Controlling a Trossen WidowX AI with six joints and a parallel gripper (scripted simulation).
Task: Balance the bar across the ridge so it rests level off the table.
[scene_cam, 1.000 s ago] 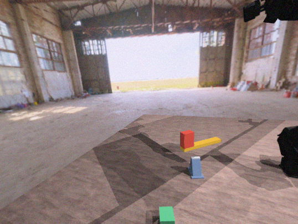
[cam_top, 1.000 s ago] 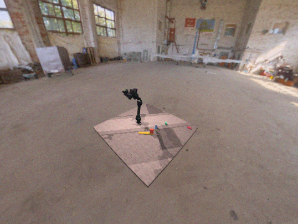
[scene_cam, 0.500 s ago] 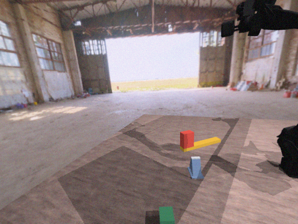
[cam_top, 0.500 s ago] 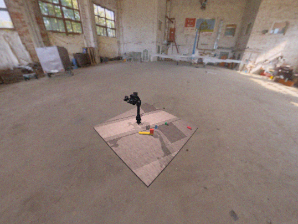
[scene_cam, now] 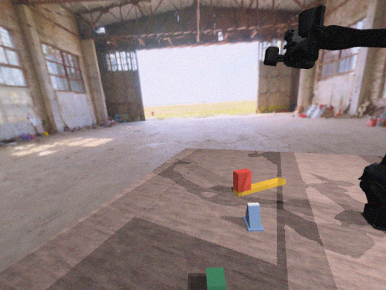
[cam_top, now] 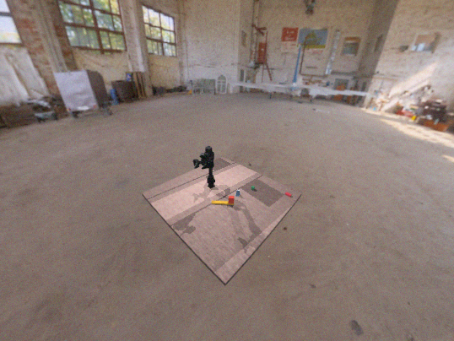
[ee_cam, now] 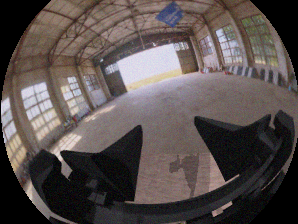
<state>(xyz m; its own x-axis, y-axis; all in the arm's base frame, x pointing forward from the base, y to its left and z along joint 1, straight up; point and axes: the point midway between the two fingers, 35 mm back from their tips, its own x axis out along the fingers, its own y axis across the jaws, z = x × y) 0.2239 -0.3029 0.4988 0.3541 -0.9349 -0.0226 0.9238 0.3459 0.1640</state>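
A yellow bar [cam_top: 219, 202] [scene_cam: 267, 184] lies flat on the table [cam_top: 202, 240] [scene_cam: 201, 248], with a red block [cam_top: 231, 200] [scene_cam: 242, 180] standing at one end of it. The blue ridge [cam_top: 238, 192] [scene_cam: 254, 218], a wedge with a narrow top, stands upright near the bar and apart from it, with nothing on top. My gripper [cam_top: 196, 163] [scene_cam: 272, 56] [ee_cam: 168, 124] is open and empty, high above the table and well away from the bar and ridge. In the wrist view neither the bar nor the ridge shows.
A green block [cam_top: 253, 187] [scene_cam: 216, 279] stands on the table beyond the ridge from the bar. A small red piece [cam_top: 288, 194] lies near the table's right corner in the top view. The arm's base [cam_top: 211, 182] stands near the ridge and bar.
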